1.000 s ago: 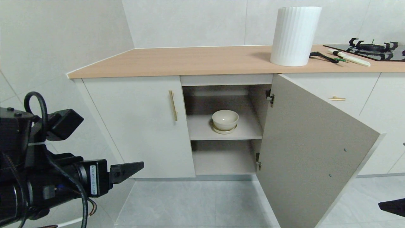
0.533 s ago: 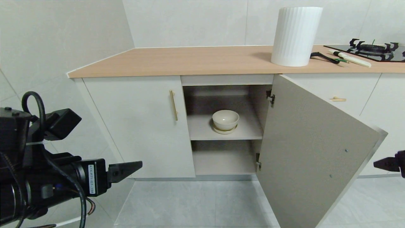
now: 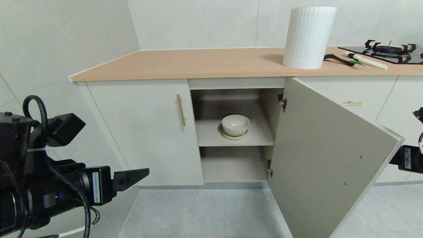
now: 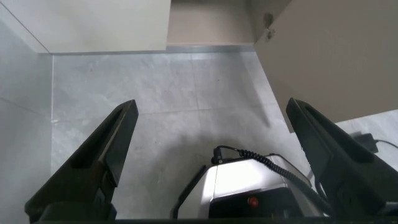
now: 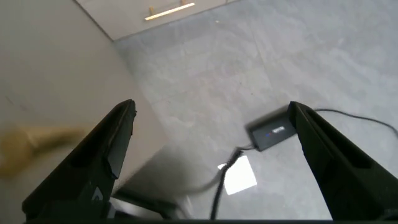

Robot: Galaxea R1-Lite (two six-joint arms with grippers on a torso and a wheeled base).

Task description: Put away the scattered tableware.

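Note:
A cream bowl (image 3: 235, 124) sits on a small saucer (image 3: 234, 136) on the middle shelf (image 3: 211, 134) of the open cabinet. The cabinet door (image 3: 327, 155) stands swung out to the right. My left gripper (image 3: 142, 173) hangs low at the left, well short of the cabinet, open and empty over the floor in the left wrist view (image 4: 211, 155). My right arm (image 3: 408, 158) is at the far right, just behind the door's outer edge. In the right wrist view my right gripper (image 5: 211, 155) is open and empty, beside the door's outer face (image 5: 50, 81).
A tall white ribbed cylinder (image 3: 309, 38) stands on the wooden counter (image 3: 198, 62), with utensils (image 3: 363, 61) and a gas hob (image 3: 390, 51) to its right. The left cabinet door (image 3: 145, 132) is closed. A cable and a small black box (image 5: 273, 130) lie on the tiled floor.
My right arm has moved, without rising, to behind the open door's outer edge. The left arm and the bowl have stayed put.

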